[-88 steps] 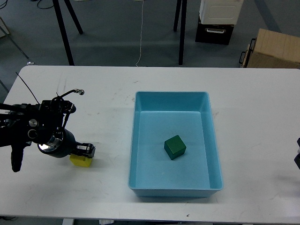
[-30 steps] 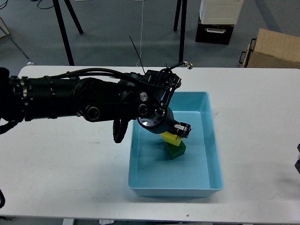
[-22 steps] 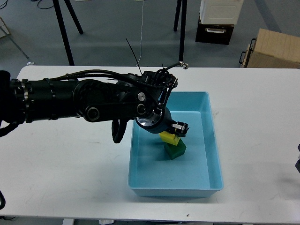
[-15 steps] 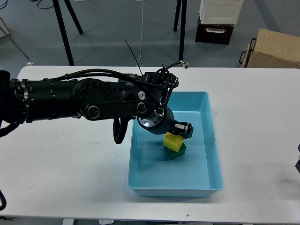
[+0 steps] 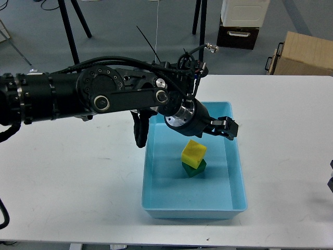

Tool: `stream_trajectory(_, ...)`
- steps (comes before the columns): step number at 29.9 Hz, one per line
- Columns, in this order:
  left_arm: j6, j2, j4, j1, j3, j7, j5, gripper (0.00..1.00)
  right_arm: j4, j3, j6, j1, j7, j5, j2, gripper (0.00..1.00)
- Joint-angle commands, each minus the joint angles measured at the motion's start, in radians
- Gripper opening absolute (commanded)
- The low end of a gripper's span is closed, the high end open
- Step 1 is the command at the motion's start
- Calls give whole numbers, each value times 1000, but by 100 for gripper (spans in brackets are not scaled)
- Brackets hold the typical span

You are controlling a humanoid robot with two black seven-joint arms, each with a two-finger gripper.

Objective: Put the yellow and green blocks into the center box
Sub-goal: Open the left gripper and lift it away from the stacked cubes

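The yellow block (image 5: 193, 153) rests tilted on top of the green block (image 5: 196, 168) inside the light blue box (image 5: 237, 172) at the table's centre. My left arm reaches across from the left, and its gripper (image 5: 220, 127) hangs open and empty above the box's far half, up and to the right of the yellow block and apart from it. Only a sliver of my right arm (image 5: 330, 179) shows at the right edge; its gripper is out of view.
The white table (image 5: 78, 177) holds only the box. Beyond the far edge are black stand legs (image 5: 70, 36), a black case (image 5: 238, 35) and a wooden cabinet (image 5: 304, 54) on the floor.
My left gripper carried the yellow block from the table's left side into the box, set it on the green block, let go, opened, and rose up and to the right.
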Motion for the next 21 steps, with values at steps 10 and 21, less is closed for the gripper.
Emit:
stream_trajectory(10,0,288,128,383,-584,-113,-127,99,4,-10,0,33,0,0,-4,100)
stream_trajectory(21,0,259,131,679,-1105,-118,-171,100,3,-7,0,65,8,-1,1,100)
